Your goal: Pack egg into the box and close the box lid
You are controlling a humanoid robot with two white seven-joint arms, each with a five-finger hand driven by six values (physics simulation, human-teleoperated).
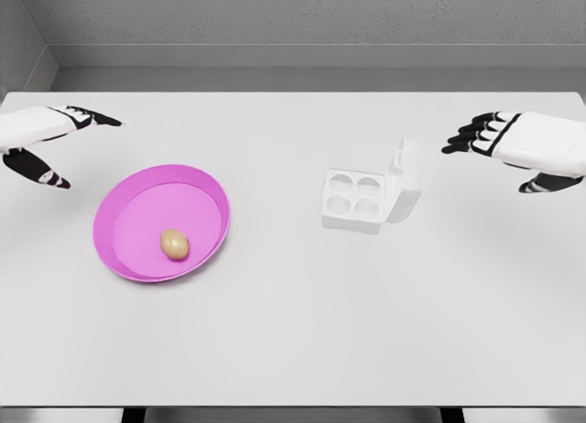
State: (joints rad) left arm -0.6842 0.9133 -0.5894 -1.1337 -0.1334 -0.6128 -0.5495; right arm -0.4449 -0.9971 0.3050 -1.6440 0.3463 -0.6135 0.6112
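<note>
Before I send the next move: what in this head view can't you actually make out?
- Both white arms: cut off by the picture's side edges, only the left hand and right hand show.
- White four-cup egg box: the hinge and the raised lid's outer face are turned away.
- Tan egg in the shallow pink plastic bowl: too small to check for cracks.
- White table's legs: cut off by the bottom edge.

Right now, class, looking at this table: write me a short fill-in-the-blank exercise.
1. The egg lies in the pink ____.
2. The box has ____ empty cups.
3. The box lid stands ____.
4. The left hand and right hand hold ____.

Missing words: bowl; four; open; nothing.
</note>
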